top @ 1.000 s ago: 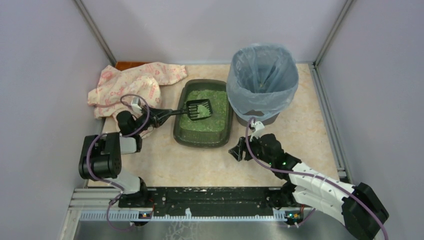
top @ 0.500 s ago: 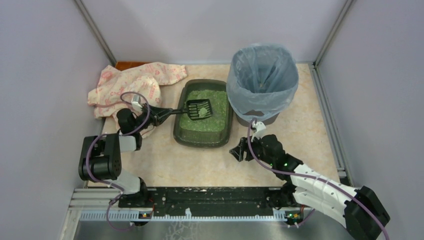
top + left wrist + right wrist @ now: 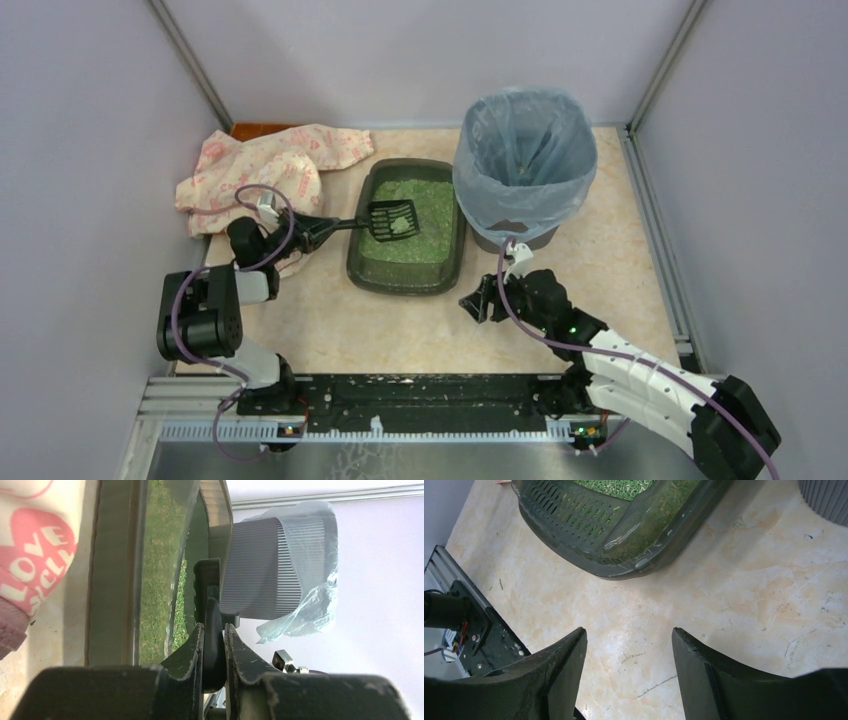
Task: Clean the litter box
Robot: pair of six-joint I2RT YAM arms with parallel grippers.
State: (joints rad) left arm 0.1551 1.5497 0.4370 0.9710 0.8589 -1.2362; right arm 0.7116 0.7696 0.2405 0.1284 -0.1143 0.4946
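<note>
The left gripper [image 3: 214, 647], jaws clamped on the handle of the small black slotted plastic scoop [image 3: 392, 220], has drawn back slightly. Beyond its jaws the scoop head now carries green litter over the shallow dark grey-green plastic litter box [image 3: 357, 262]. Sifting seems underway. The right gripper [image 3: 629, 645] waits, jaws apart, the box's corner just ahead.

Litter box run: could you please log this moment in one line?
left gripper: shut on scoop handle | scoop: head over litter box | right gripper: open, empty, over table | bin: lined, beside litter box
</note>
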